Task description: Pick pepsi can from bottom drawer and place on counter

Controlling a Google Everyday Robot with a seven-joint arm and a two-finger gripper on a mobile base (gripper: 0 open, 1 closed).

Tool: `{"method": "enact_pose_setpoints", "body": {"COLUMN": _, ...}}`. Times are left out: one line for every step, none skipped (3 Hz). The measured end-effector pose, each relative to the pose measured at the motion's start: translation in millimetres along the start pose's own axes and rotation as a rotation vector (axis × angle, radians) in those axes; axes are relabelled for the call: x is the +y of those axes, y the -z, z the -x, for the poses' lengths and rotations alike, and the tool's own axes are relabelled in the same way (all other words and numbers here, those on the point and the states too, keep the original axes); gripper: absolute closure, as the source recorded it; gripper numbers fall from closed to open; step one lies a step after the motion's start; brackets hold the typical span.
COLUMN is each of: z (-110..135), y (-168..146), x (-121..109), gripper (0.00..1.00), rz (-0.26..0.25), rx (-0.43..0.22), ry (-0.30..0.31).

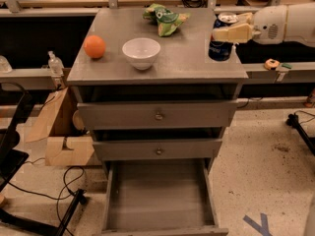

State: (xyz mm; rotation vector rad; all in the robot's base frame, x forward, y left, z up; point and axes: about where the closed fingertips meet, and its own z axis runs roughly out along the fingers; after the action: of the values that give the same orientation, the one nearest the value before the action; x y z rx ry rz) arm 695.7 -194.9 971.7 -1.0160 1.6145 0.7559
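Camera view: end effector (220,32) grips pepsi can (219,51) at counter (187,63) rt edge.

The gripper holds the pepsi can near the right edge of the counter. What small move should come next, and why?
Probably move the pepsi can left, farther in over the counter. The gripper is shut on it over the counter's right side, close to the edge, and I cannot tell that its base rests there yet.

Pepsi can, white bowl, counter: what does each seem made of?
Pepsi can: likely thin metal, silvery top, glossy blue label; the pincer grips it at the counter, right rear. White bowl: smooth, evenly white, ceramic or plastic, cannot tell. Counter: matte grey, painted metal or laminate.
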Motion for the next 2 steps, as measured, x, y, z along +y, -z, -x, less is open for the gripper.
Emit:
{"method": "enact_pose_setpoints", "body": {"z": -13.3, "y": -48.2, "x": -24.0, "gripper": 1.00, "rz": -0.001, "rx": 0.012, "ry": -0.042}}
{"method": "enact_pose_setpoints", "body": {"z": -29.7, "y": -78.3, "x": -42.3, "gripper": 1.00, "rz": 0.002, "rx": 0.005, "ry": -0.083}}
